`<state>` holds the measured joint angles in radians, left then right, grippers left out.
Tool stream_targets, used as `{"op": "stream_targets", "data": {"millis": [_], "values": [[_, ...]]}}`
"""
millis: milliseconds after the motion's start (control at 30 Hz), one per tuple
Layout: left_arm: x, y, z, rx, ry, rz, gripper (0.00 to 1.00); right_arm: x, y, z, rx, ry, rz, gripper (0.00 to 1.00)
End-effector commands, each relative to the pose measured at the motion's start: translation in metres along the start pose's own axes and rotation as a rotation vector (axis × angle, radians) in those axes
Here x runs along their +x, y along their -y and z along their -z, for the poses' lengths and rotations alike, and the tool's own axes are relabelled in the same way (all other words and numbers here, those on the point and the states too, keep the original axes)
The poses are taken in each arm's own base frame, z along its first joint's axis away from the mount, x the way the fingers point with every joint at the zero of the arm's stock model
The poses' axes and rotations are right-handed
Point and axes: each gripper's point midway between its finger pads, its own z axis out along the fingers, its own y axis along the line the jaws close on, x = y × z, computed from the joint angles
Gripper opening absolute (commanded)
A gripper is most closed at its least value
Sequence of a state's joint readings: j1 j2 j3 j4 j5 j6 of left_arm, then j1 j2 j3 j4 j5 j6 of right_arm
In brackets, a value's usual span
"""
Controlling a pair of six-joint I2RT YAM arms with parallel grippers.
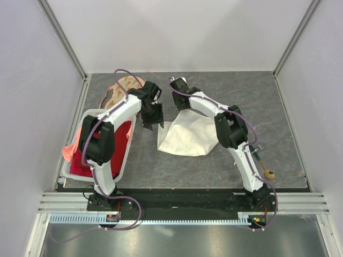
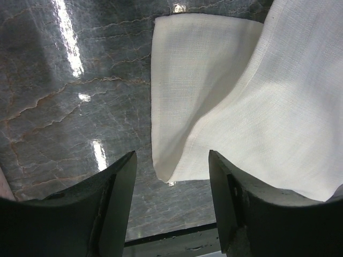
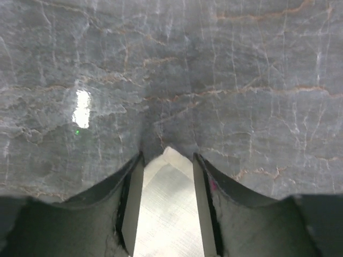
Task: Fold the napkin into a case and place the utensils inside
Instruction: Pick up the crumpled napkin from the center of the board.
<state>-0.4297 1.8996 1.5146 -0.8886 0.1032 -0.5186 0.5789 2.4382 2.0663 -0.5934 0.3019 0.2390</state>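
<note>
So the napkin (image 1: 187, 138) sits mid-table, not flat. One side humps up toward the right arm, and its left edge is near the white bin (image 1: 126, 160). Bare grey table (image 1: 268, 101) lies open on the far and right sides, and the gold spoon (image 1: 269, 173) is well apart by the near edge. Both arms reach in with elbows bent. The left gripper (image 2: 171, 158) hangs over a napkin corner, fingers spread wide, touching nothing. The right gripper (image 3: 167, 156) has its fingers apart too — a napkin corner sits between them.

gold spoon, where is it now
Top view: the gold spoon lies at the near right of the table, beside the right arm, apart from the cream napkin.
</note>
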Motion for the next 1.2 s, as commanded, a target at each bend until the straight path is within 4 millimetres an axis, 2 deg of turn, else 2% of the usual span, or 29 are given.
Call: {"op": "stream_targets", "data": {"millis": [0,67,200,267,300,400,500,533,600,633,667,700,733,800,833,867,933,1167], "values": [[-0.003,0.007,0.016,0.03,0.032,0.005,0.64,0.027,0.003,-0.009,0.016,-0.06,0.027,0.47],[-0.006,0.009,0.017,0.035,0.038,0.004,0.64,0.031,0.006,-0.013,0.028,-0.068,0.037,0.45],[-0.008,0.011,0.018,0.039,0.041,0.003,0.64,0.038,0.008,-0.014,0.033,-0.089,0.054,0.28],[-0.008,0.011,0.016,0.038,0.038,0.008,0.64,0.036,0.008,-0.007,0.027,-0.085,0.047,0.21],[-0.007,0.011,0.015,0.04,0.035,0.016,0.65,0.036,0.009,-0.005,0.027,-0.085,0.043,0.12],[-0.004,0.013,0.005,0.046,0.001,0.022,0.65,0.022,0.006,0.007,0.005,-0.054,0.026,0.0],[-0.006,0.013,-0.006,0.037,-0.018,0.02,0.66,0.0,0.005,0.029,-0.014,-0.009,-0.013,0.0],[-0.012,0.015,-0.006,0.041,-0.006,0.015,0.66,-0.013,0.007,0.045,-0.022,0.022,-0.034,0.0],[-0.014,0.014,-0.016,0.03,-0.02,0.011,0.66,-0.02,0.006,0.063,-0.045,0.037,-0.067,0.0],[-0.02,0.017,-0.017,0.034,-0.011,0.007,0.66,-0.032,0.008,0.082,-0.064,0.071,-0.084,0.0],[-0.02,0.016,-0.02,0.028,-0.016,-0.001,0.66,-0.033,0.007,0.09,-0.078,0.077,-0.101,0.0],[-0.02,0.013,-0.028,0.014,-0.028,-0.008,0.67,-0.027,0.007,0.094,-0.091,0.062,-0.104,0.0],[-0.024,0.012,-0.031,-0.001,-0.02,-0.015,0.67,-0.032,0.007,0.107,-0.109,0.078,-0.115,0.0],[-0.024,0.007,-0.039,-0.025,-0.026,-0.022,0.67,-0.02,0.005,0.112,-0.138,0.054,-0.129,0.0],[-0.027,0.004,-0.042,-0.043,-0.016,-0.027,0.67,-0.023,0.005,0.122,-0.15,0.069,-0.141,0.0],[-0.027,0.003,-0.044,-0.051,-0.017,-0.03,0.67,-0.016,0.006,0.122,-0.149,0.056,-0.144,0.0],[-0.028,-0.002,-0.051,-0.078,-0.016,-0.03,0.67,-0.018,0.005,0.133,-0.176,0.068,-0.157,0.0],[-0.042,0.003,-0.063,-0.086,0.041,0.001,0.64,-0.001,0.014,0.154,-0.183,0.058,-0.156,0.0]]}}
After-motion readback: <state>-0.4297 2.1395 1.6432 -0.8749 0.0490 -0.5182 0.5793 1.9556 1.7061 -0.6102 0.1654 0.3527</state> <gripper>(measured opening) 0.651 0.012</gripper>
